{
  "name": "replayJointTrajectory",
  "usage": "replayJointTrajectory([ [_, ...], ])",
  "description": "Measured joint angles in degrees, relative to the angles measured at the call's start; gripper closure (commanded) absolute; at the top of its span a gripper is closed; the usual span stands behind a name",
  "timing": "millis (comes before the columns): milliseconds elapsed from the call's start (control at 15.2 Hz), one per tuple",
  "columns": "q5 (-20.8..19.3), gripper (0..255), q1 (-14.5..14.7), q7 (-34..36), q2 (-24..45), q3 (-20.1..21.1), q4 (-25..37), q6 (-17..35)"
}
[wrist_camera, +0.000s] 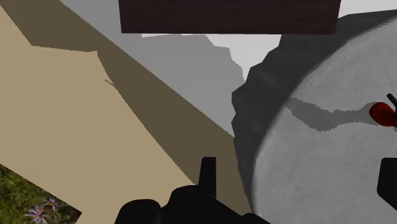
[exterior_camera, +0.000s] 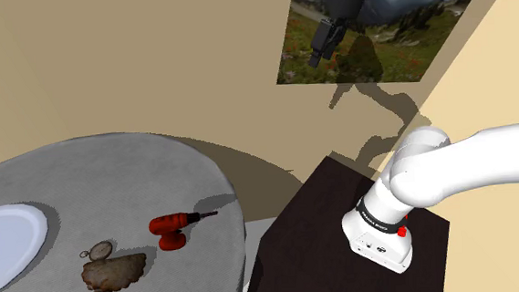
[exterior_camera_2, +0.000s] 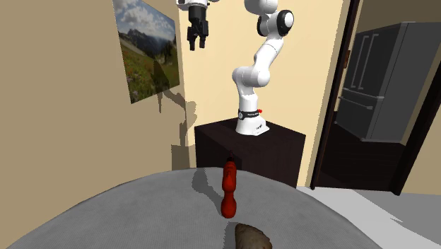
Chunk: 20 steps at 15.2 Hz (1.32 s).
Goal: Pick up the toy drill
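Shoulder view: I see the gripper (exterior_camera: 320, 55) raised high in front of a landscape picture (exterior_camera: 407, 32) on the beige wall, well apart from the round grey table (exterior_camera: 113, 171) below. The toy drill (exterior_camera: 173, 227), red with a dark bit, lies on its side on the table near the edge that faces the dark stand (exterior_camera: 299, 239). Its bit points toward this view's right. At this view's left sit a white plate (exterior_camera: 7, 241), a lumpy brown object (exterior_camera: 114, 272) and a small ring-shaped item (exterior_camera: 99, 250) just beside it.

Second exterior view: the camera looks across the table (exterior_camera_2: 141, 212) toward the arm. I read the gripper (exterior_camera_2: 197, 44) as wide, its two fingers hanging apart with nothing between them. The drill (exterior_camera_2: 229, 187) lies lengthwise toward the stand (exterior_camera_2: 247, 145), and the brown object (exterior_camera_2: 252, 237) is nearer the camera.

Wrist view: the fingers (wrist_camera: 208, 170) stand far apart. The gripper (wrist_camera: 298, 175) looks down past the table (wrist_camera: 318, 159) edge, and the drill (wrist_camera: 382, 113) lies off to one side of it, not between the fingers.
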Motion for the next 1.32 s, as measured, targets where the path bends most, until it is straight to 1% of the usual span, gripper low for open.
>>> replayJointTrajectory([
  [132, 0.3, 0, 0.3, 0.0, 0.3, 0.3, -0.5, 0.8],
  [462, 2.3, 0, 3.0, -0.6, 3.8, 2.6, -3.8, 6.9],
  [858, 5.1, 0, 6.8, -1.3, 10.9, 6.1, -6.5, 16.2],
  [1320, 7.8, 0, 11.0, -2.6, 20.1, 10.0, -7.3, 25.7],
])
